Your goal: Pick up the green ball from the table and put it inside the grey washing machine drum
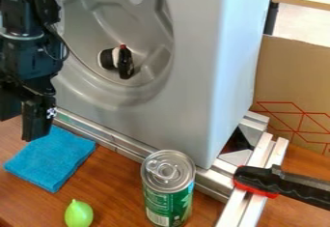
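Standing upright to the right of the gripper (32,124), a grey housing (199,52) is the largest item, with a round recess facing the arm. The wooden table (116,175) extends beneath and to the right of the gripper. A cardboard sheet (291,71) with red lines is far to its right, behind the housing.

Metal rails (122,146) run along the foot of the housing, from beside the gripper to well right of it. The arm (29,37) hangs down at the left. Gripper state: cannot be determined; no item is seen held in it.

The cloth (51,158), blue and apparently folded, lies flat on the table just below the gripper in the view. Contact between the two cannot be confirmed. Handling: expect a light, soft, limp piece with good grip and no risk of breakage. Grasp points: a raised fold or the edge nearest the gripper; a pinch at a corner probably lets the rest droop or unfold.

A black clamp (283,182) with red trim lies far right of the gripper, across the rails. A green can (168,192) stands upright below and right of it. A black part (125,63) sits in the recess, above and right. A green fruit (78,214) rests in front of the cloth.
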